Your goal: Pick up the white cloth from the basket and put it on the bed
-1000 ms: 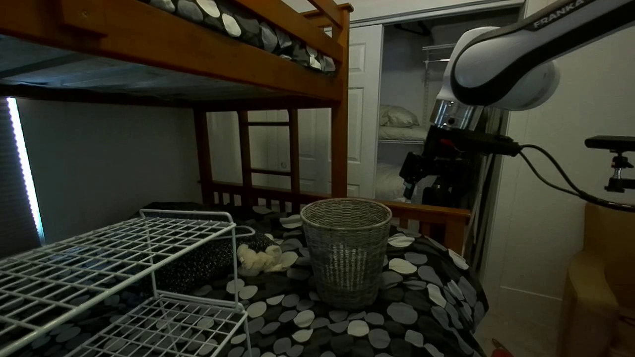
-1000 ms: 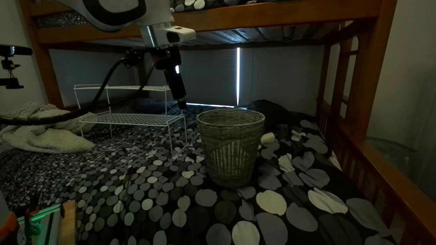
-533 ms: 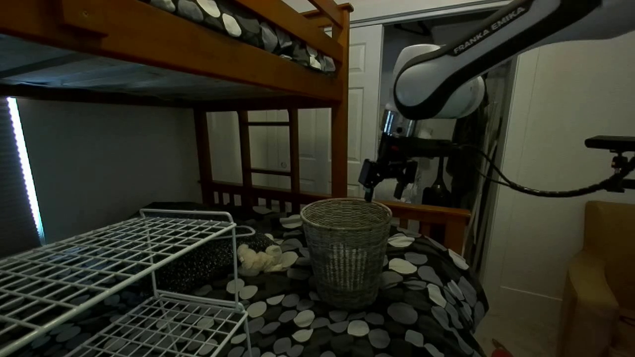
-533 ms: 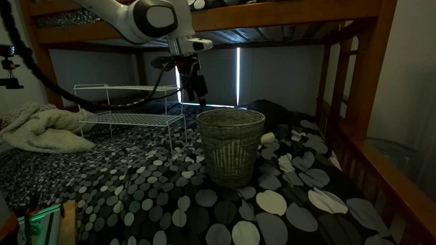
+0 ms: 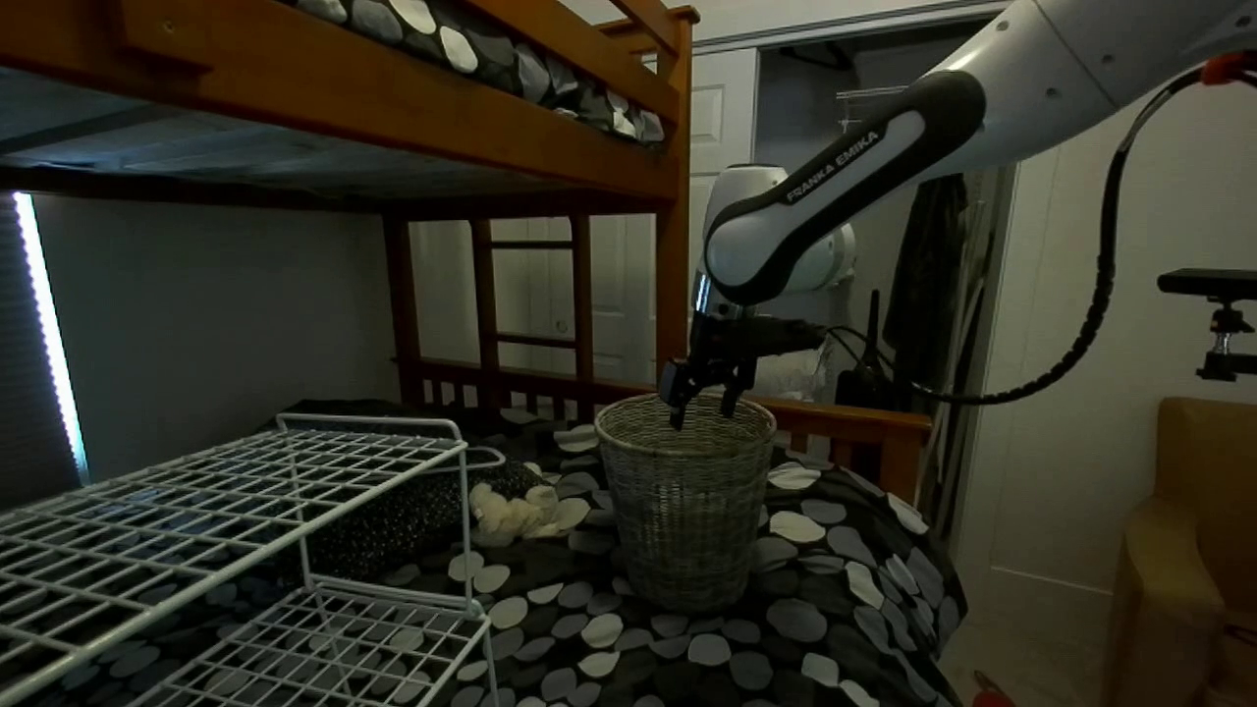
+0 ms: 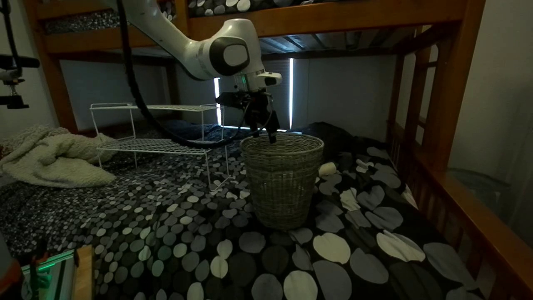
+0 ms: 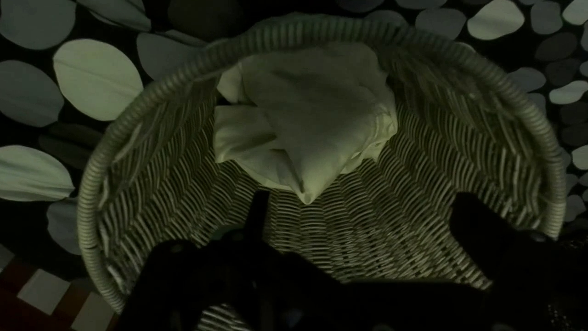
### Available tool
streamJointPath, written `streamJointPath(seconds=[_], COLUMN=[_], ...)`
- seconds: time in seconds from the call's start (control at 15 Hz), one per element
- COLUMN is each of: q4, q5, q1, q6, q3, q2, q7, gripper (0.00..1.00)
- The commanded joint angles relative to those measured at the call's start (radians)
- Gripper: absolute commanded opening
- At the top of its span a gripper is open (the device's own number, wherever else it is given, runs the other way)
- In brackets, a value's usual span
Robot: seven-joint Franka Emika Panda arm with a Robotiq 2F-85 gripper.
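The white cloth [image 7: 317,105] lies crumpled inside the wicker basket, against its far wall in the wrist view. It is hidden in both exterior views. The basket [image 5: 687,520] stands upright on the bed [image 5: 776,678] with its patterned cover; it also shows in an exterior view [image 6: 283,187]. My gripper [image 5: 703,418] is open, pointing down, with its fingertips at about the height of the basket's rim [image 7: 321,33]. In the wrist view the gripper [image 7: 363,195] has a wide gap with nothing between the fingers. The cloth is ahead of the fingertips, apart from them.
A white wire rack [image 6: 158,146] stands on the bed beside the basket. A cream fleece blanket [image 6: 58,166] lies farther off. The upper bunk's wooden rail [image 5: 393,118] overhangs the bed. A wooden footboard [image 5: 854,420] runs behind the basket. A small pale fluffy thing [image 5: 506,511] lies nearby.
The arm has swung over toward the basket and come down. The gripper, at first off to the side and higher, is now at the basket's mouth. The basket has not moved.
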Motion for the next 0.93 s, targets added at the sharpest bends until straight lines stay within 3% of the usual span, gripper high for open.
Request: streamJointPath(seconds=[0.0,0.4,0.87], q4=[0.013,0.03,0.186], q5=[0.003,0.003,-0.016], q1=[0.024,0.028,0.055], q6=[0.003,0.003,-0.039], q3=[-0.025,-0.027,-0.032], q2=[0.019,0.033,0.2], q7=[-0.009,-0.014,-0.044], gripper=[1.0,1.0,1.0])
